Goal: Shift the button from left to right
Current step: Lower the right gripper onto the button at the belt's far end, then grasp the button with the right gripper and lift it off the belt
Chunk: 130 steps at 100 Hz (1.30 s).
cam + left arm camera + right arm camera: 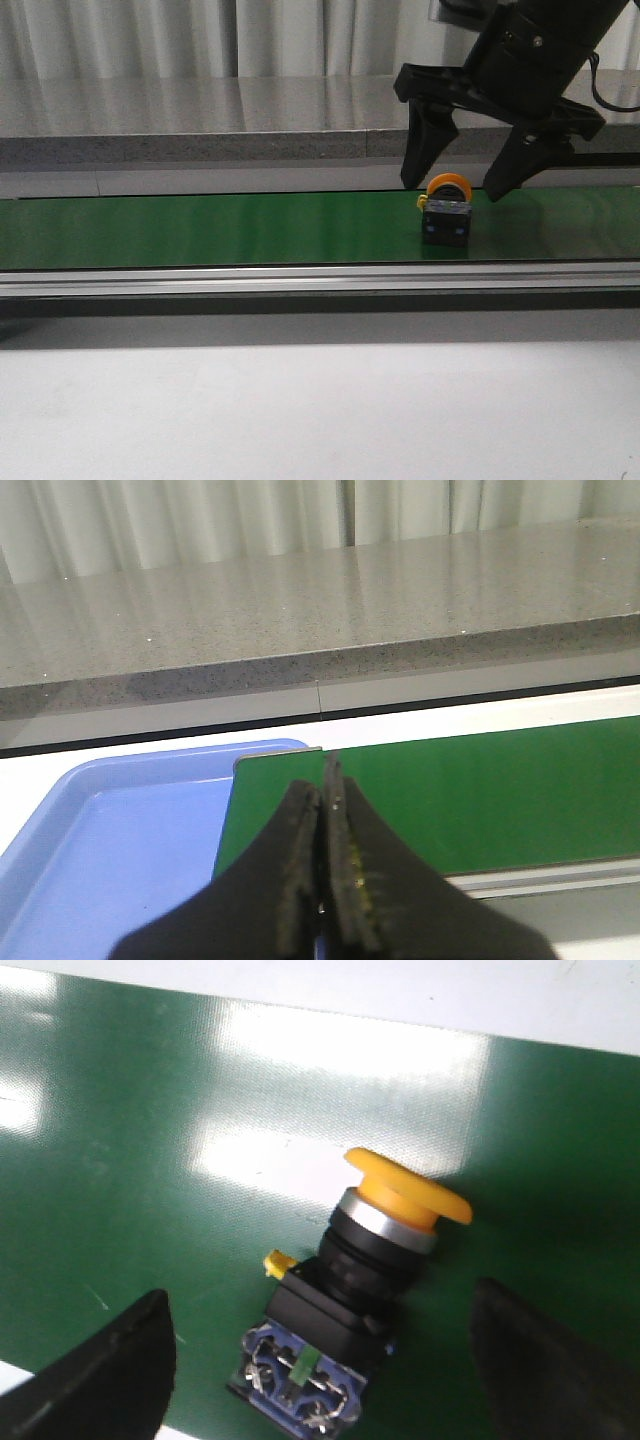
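The button (446, 207) lies on the green belt (200, 228), with its yellow-orange cap, black body and blue contact block toward the front. My right gripper (458, 186) hangs open just above and behind it, one finger on each side, not touching it. In the right wrist view the button (350, 1290) lies tilted between the two dark fingertips (110, 1370), with green belt showing on both sides. My left gripper (325, 810) is shut and empty, over the left end of the belt (480, 790).
A blue tray (120, 840) sits beside the belt's left end. A metal rail (300, 278) runs along the belt's front edge. A grey stone counter (200, 120) stands behind the belt, with curtains beyond. White tabletop (300, 400) lies in front.
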{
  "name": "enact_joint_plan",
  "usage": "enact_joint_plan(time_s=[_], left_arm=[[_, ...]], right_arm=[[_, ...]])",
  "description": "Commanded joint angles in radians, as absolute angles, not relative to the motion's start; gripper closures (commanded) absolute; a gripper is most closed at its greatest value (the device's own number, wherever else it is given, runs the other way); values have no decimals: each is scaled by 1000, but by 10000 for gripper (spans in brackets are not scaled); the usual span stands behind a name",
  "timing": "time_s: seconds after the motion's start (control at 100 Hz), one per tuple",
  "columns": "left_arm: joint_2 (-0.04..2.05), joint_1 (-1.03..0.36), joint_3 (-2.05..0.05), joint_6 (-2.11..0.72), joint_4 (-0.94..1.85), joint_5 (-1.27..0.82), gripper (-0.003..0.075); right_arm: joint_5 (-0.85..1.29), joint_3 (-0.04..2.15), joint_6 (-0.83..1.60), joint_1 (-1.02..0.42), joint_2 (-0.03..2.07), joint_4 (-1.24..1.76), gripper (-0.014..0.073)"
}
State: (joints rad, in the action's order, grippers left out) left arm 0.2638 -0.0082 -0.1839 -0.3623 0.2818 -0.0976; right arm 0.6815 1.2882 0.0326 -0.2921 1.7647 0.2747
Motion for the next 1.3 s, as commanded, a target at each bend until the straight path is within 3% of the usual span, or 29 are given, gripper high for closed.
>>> enact_joint_plan(time_s=[0.0, 0.15, 0.39, 0.44, 0.84, 1.29], left_arm=[[272, -14, -214, -361, 291, -30, 741], [272, -14, -214, -361, 291, -30, 741], [272, -14, -214, -361, 291, -30, 741], [272, -14, -214, -361, 291, -30, 741], [272, -14, -214, -361, 291, -30, 741], [272, -14, -214, -361, 291, -30, 741]], right_arm=[[657, 1324, 41, -292, 1738, 254, 1], [671, 1324, 40, -292, 1757, 218, 23], [700, 1324, 21, -292, 1760, 191, 345], [707, 1324, 21, -292, 1760, 191, 379], [902, 1498, 21, -232, 1702, 52, 382], [950, 1639, 41, 157, 1706, -32, 382]])
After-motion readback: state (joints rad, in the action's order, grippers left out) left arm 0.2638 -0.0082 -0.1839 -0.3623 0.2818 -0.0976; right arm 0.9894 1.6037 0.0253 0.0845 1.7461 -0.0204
